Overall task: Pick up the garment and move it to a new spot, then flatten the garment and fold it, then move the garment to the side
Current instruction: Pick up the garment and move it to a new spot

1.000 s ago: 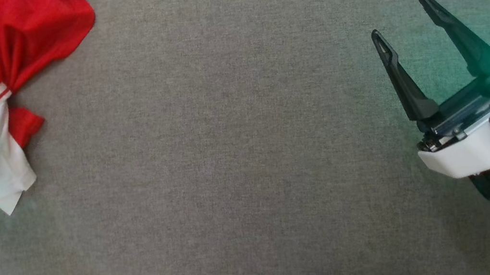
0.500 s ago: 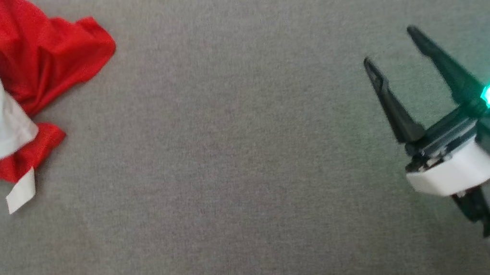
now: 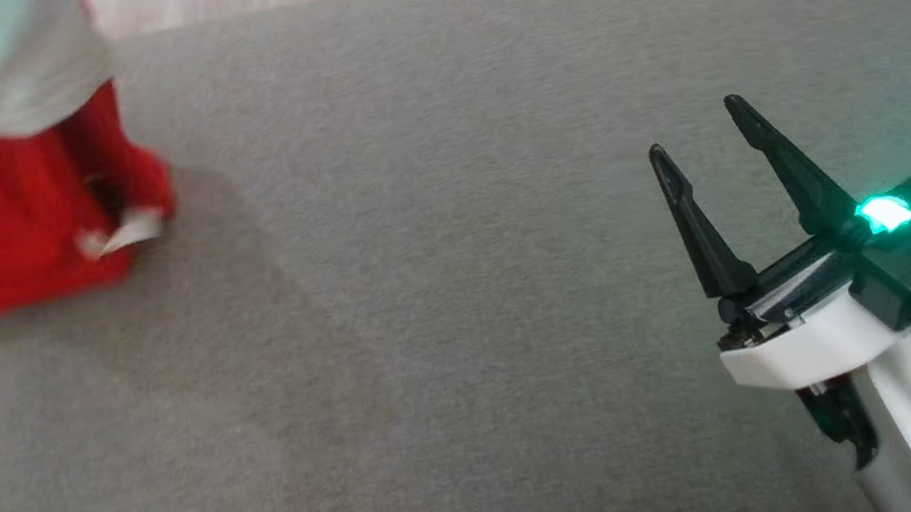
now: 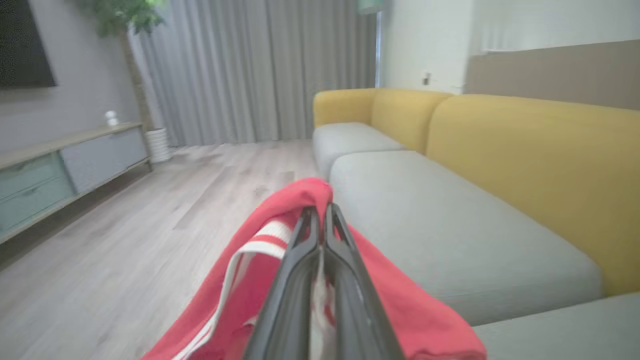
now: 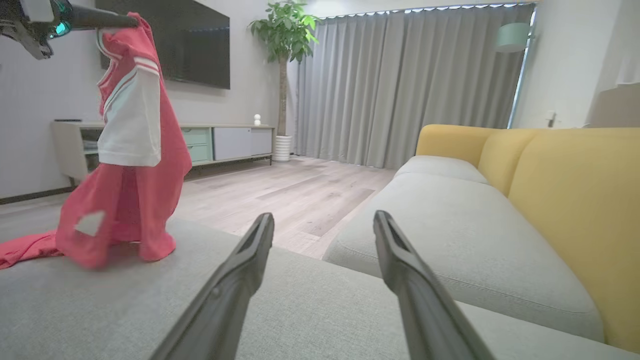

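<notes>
Pale wood flooring and grey curtains are framing the scene. A yellow-backed sofa is running along one side, and nearer the robot a broad grey cushion is carrying the work. The garment, a red jersey, is hanging at the cushion's far left corner. Its top is being held up in the air while its lower folds are resting on the cushion and trailing toward the left edge. Its long axis is therefore running roughly vertical, from the pinch point down to the cushion, rather than lying flat. The left hand is doing the holding, its two fingers pressed together on a bunched red fold beside striped trim. The right hand is hovering near the cushion's right edge, fingers spread wide with nothing between them, tips pointing toward the far left. The garment is sitting well apart from that hand, across most of the cushion's width, so the left arm is plainly the nearer one. A white sleeve is draping over the red body below the grip, and a small white label is showing low on the cloth. The relocation is looking part-done; setting down is likely depending on swinging the hanging cloth rightward over the cushion's bare middle.
</notes>
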{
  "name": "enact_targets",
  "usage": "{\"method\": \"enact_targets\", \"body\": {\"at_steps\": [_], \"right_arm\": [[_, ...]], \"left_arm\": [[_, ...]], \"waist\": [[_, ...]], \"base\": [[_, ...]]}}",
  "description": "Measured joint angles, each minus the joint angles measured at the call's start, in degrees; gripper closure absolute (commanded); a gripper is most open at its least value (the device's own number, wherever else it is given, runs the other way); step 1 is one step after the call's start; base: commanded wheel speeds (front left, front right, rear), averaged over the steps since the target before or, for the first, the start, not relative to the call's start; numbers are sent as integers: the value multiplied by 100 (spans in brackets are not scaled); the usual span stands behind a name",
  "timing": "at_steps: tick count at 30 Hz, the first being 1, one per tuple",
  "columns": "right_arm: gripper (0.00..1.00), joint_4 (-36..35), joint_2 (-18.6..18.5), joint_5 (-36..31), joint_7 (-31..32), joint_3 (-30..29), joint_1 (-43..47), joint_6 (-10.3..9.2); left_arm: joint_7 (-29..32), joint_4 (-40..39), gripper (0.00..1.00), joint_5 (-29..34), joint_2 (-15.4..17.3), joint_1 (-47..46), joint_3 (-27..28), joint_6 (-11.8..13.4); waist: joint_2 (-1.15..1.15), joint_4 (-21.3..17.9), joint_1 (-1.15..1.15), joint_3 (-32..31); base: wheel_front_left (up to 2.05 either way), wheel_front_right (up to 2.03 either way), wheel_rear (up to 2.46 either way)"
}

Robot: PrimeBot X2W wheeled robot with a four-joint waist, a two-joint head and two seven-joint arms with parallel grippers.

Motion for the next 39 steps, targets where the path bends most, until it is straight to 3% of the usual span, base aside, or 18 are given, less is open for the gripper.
{"method": "enact_targets", "body": {"at_steps": [5, 11, 19, 23, 27, 35, 36, 37, 39], "right_arm": [[0, 53, 113, 3, -67, 58, -13, 0], [0, 51, 242, 7, -126, 89, -19, 0], [0, 0, 401, 64, -142, 207, -26, 0], [0, -36, 476, 108, -142, 318, -20, 0], [0, -38, 501, 123, -142, 394, -14, 0], [0, -52, 549, 196, -142, 487, -3, 0], [0, -37, 557, 198, -142, 499, -3, 0], [0, -19, 569, 198, -142, 517, -3, 0], [0, -5, 583, 198, -142, 536, -3, 0]], "left_arm": [[721, -1389, 100, -437, -7, 169, -114, 13], [1434, -2881, 100, -754, -8, 471, -261, 234], [1829, -3931, 100, -855, -142, 907, -662, 497], [1634, -3697, 100, -670, -405, 1429, -979, 706], [1085, -2908, 100, -459, -946, 1971, -1400, 816], [-525, -688, 100, -127, -2079, 2326, -2050, 557], [-742, -439, 87, 12, -2141, 2324, -2128, 586], [-942, -205, 65, 164, -2192, 2323, -2183, 626], [-1098, 16, 0, 231, -2231, 2322, -2195, 664]], "waist": [[0, -365, 0, -134], [0, -891, 1, -216], [0, -1699, 1, -207], [0, -2134, 1, -212], [0, -2514, 1, -230], [0, -2900, 0, -141], [0, -2903, 1, -117], [0, -2902, 1, -101], [0, -2897, 1, -92]], "base": [[0, 0, 0], [0, 0, 0], [0, 0, 0], [0, 0, 0], [0, 0, 0], [0, 0, 0], [0, 0, 0], [0, 0, 0], [0, 0, 0]]}}
